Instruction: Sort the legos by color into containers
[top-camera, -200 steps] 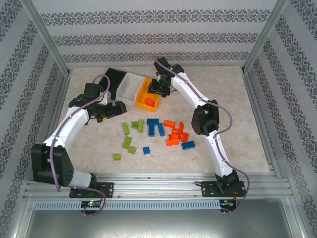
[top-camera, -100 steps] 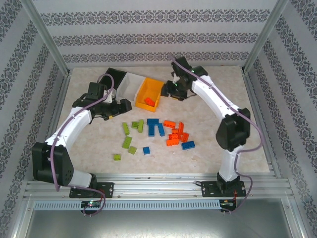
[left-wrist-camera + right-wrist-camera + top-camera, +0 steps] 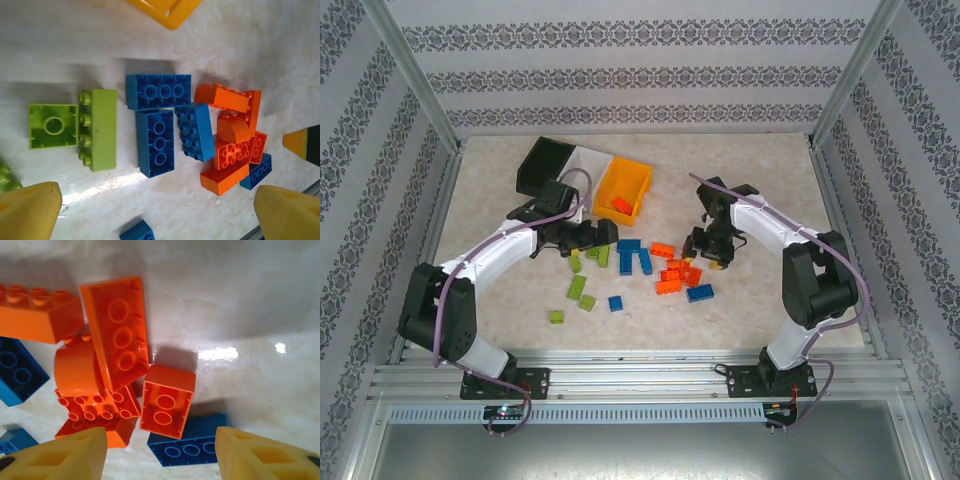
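The legos lie loose mid-table: lime green ones (image 3: 578,287) on the left, blue ones (image 3: 633,255) in the middle, an orange-red pile (image 3: 672,272) on the right. The containers stand behind them: black (image 3: 542,165), white (image 3: 588,166) and orange-yellow (image 3: 623,188), which holds one orange brick (image 3: 621,204). My left gripper (image 3: 609,234) hangs open over the blue bricks (image 3: 157,142) and a green brick (image 3: 97,129), its jaws empty (image 3: 157,215). My right gripper (image 3: 704,262) is open above a small orange brick (image 3: 166,401) and a blue brick (image 3: 190,447), holding nothing (image 3: 161,456).
Metal frame rails (image 3: 620,372) run along the near edge, and patterned walls enclose the other three sides. The orange-yellow bin's corner (image 3: 167,10) shows at the top of the left wrist view. Bare tabletop lies at the far right (image 3: 790,180).
The right arm swung from over the orange-yellow bin back down to the orange pile, its jaws widening. The left arm reached right toward the blue and green bricks.
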Robot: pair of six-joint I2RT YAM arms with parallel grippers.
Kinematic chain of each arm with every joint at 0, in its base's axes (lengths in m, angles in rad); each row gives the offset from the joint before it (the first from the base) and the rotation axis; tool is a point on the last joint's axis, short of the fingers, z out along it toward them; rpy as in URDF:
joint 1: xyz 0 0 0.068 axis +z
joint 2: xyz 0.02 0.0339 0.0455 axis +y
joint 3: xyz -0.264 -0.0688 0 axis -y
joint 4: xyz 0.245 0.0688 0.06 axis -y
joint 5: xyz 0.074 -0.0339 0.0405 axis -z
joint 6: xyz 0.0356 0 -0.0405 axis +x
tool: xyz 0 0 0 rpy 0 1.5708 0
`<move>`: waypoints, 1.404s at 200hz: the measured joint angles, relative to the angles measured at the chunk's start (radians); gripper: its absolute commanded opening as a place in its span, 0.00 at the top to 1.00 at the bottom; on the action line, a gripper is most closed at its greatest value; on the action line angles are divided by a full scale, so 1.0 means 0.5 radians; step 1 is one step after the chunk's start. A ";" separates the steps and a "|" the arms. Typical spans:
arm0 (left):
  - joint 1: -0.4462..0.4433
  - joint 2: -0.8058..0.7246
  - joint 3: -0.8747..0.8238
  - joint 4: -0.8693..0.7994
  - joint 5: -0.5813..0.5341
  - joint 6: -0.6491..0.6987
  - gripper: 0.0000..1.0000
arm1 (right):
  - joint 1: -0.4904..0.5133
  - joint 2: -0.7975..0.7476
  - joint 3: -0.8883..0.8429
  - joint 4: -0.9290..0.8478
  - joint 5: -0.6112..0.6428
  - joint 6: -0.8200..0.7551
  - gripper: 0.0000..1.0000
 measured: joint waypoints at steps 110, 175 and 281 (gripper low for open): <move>-0.034 -0.052 0.018 0.002 -0.092 -0.073 0.00 | 0.013 0.192 0.043 0.158 -0.048 -0.062 0.40; -0.034 -0.102 -0.047 0.002 -0.114 -0.114 0.00 | 0.012 0.290 0.103 0.178 -0.077 -0.100 0.41; -0.035 -0.147 -0.047 0.002 -0.142 -0.117 0.00 | 0.007 0.451 0.140 0.263 -0.099 -0.105 0.71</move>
